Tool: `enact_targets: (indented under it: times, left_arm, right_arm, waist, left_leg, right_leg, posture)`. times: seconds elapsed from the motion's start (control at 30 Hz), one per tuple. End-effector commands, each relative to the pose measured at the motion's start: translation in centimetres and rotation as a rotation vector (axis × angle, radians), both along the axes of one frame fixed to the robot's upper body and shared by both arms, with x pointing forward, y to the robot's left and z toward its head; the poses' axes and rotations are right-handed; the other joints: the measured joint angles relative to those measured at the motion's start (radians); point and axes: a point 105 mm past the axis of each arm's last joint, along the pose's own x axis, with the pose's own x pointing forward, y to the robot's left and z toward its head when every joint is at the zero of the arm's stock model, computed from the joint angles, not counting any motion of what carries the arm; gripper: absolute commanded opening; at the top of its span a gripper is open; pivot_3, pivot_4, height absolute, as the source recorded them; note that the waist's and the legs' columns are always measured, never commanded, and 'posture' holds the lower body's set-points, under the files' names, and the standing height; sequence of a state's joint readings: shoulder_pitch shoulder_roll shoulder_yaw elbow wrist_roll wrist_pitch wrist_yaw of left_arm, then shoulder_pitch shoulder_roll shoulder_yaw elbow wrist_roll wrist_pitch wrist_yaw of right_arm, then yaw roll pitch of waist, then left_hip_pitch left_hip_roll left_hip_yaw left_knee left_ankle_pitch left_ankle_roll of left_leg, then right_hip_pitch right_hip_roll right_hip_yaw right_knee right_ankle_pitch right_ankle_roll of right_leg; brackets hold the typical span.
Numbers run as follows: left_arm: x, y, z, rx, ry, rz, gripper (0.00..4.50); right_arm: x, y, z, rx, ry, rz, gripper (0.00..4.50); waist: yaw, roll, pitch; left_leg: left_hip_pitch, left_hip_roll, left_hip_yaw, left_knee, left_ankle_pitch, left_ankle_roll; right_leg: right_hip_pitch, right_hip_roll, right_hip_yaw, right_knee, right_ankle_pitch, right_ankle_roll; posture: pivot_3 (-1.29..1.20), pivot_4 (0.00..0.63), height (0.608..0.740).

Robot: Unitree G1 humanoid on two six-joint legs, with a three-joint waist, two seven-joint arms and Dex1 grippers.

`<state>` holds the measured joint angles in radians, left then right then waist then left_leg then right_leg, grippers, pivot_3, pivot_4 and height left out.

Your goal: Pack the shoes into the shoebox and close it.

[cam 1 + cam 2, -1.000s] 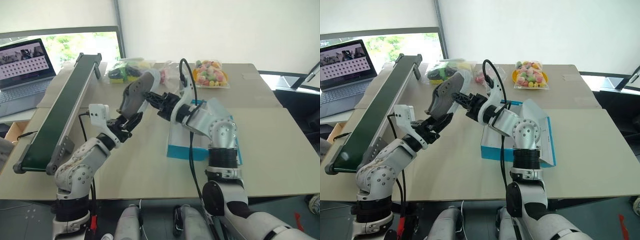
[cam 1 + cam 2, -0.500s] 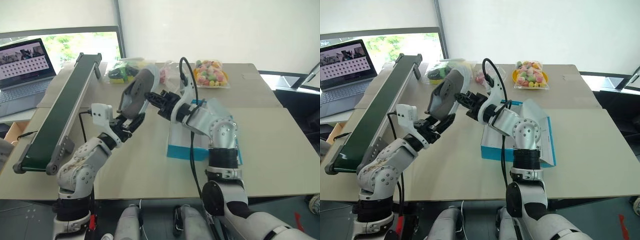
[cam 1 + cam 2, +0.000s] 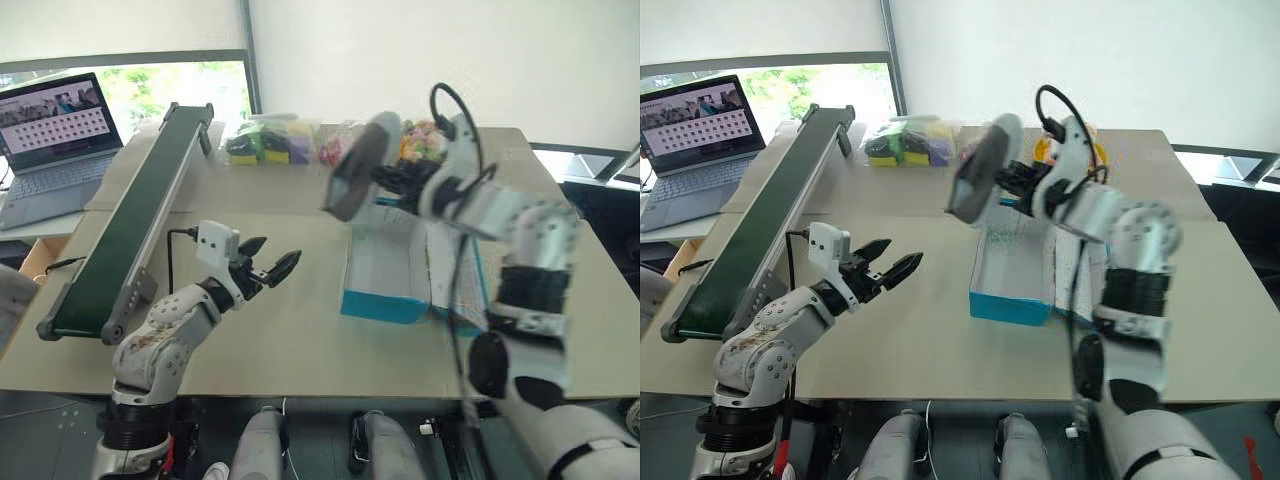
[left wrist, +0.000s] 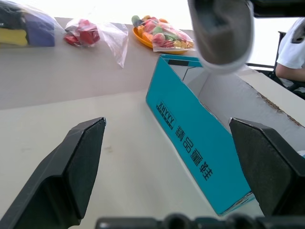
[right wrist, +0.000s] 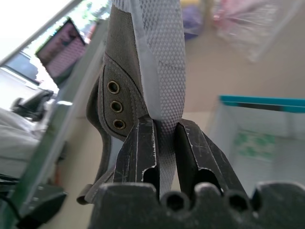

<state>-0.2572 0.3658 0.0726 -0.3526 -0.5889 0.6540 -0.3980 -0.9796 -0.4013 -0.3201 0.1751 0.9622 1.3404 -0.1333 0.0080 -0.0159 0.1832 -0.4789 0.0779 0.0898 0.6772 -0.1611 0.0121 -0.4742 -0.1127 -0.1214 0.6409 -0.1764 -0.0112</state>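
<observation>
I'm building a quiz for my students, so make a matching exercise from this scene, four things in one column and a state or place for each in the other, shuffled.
Things:
1. shoe
2. shoebox
3. left pincer
4. laptop

States or places:
A. open, holding nothing
B. lid open, on the table
C. beyond the green conveyor, screen lit
D. held in the air by the right pincer

Pairs: 1-D, 2-B, 3-A, 4-C
</observation>
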Motion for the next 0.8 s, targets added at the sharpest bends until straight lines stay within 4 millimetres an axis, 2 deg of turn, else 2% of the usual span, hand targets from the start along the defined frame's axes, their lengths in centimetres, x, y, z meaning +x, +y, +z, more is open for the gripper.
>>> enact_targets:
  times: [0.03, 0.3, 0.5, 0.63, 0.67, 0.7, 0.8]
  left_arm:
    - [-0.2, -0.6, 0.4, -0.012, -0.031, -0.02, 4.42]
    - [-0.2, -0.7, 0.1, -0.025, -0.027, -0.005, 4.42]
    - [-0.5, -0.5, 0.1, -0.027, -0.03, 0.01, 4.42]
    - [-0.7, -0.3, 0.2, -0.027, -0.034, 0.021, 4.42]
    - [-0.7, -0.3, 0.2, -0.027, -0.034, 0.023, 4.5]
    - [-0.7, -0.3, 0.2, -0.027, -0.035, 0.023, 4.5]
    - [-0.8, -0.1, 0.2, -0.027, -0.035, 0.028, 4.5]
  right_arm:
    - [-1.0, -1.3, -0.3, -0.153, 0.083, 0.034, 0.28]
    - [-1.3, -3.1, -5.1, -0.349, 0.267, 0.013, 0.28]
    - [-1.0, -3.4, -7.3, -0.421, 0.333, 0.013, 0.28]
    - [-0.6, -3.5, -7.9, -0.426, 0.347, -0.006, 0.28]
    - [-0.6, -3.6, -8.0, -0.425, 0.35, -0.016, 1.15]
    - [-0.4, -3.6, -8.0, -0.416, 0.347, -0.022, 1.33]
    - [0.1, -2.8, -7.1, -0.402, 0.305, -0.015, 2.38]
  waist:
    - [-0.002, 0.0, 0.0]
    - [-0.009, 0.001, 0.0]
    - [-0.005, 0.001, 0.0]
    - [-0.003, 0.001, 0.0]
    - [-0.002, 0.001, 0.001]
    - [-0.001, 0.001, 0.0]
    - [0.001, 0.001, 0.0]
  left_leg:
    - [0.0, 0.0, 0.0, 0.0, 0.001, 0.002]
    - [0.001, 0.001, -0.002, -0.001, 0.003, 0.005]
    - [0.0, -0.001, -0.002, 0.0, 0.001, 0.002]
    - [0.0, -0.001, -0.002, 0.0, 0.002, 0.003]
    - [0.0, -0.001, -0.002, 0.0, 0.002, 0.003]
    - [0.0, -0.001, -0.002, 0.0, 0.003, 0.005]
    - [0.0, -0.001, -0.002, 0.0, 0.003, 0.005]
  right_leg:
    - [0.0, 0.0, 0.0, 0.0, 0.001, 0.002]
    - [0.0, 0.002, -0.001, 0.001, 0.001, 0.002]
    - [0.0, 0.0, 0.0, 0.001, 0.001, 0.002]
    - [0.0, 0.0, -0.001, 0.001, 0.001, 0.002]
    - [0.0, 0.0, -0.001, 0.001, 0.001, 0.002]
    - [0.0, 0.0, -0.001, 0.001, 0.001, 0.002]
    - [0.0, 0.0, -0.001, 0.001, 0.001, 0.002]
  posture:
    - [0.0, 0.15, 0.681]
    - [0.0, 0.15, 0.681]
    - [0.0, 0.15, 0.681]
    - [0.0, 0.15, 0.681]
    - [0.0, 0.15, 0.681]
    - [0.0, 0.15, 0.681]
    - [0.0, 0.15, 0.681]
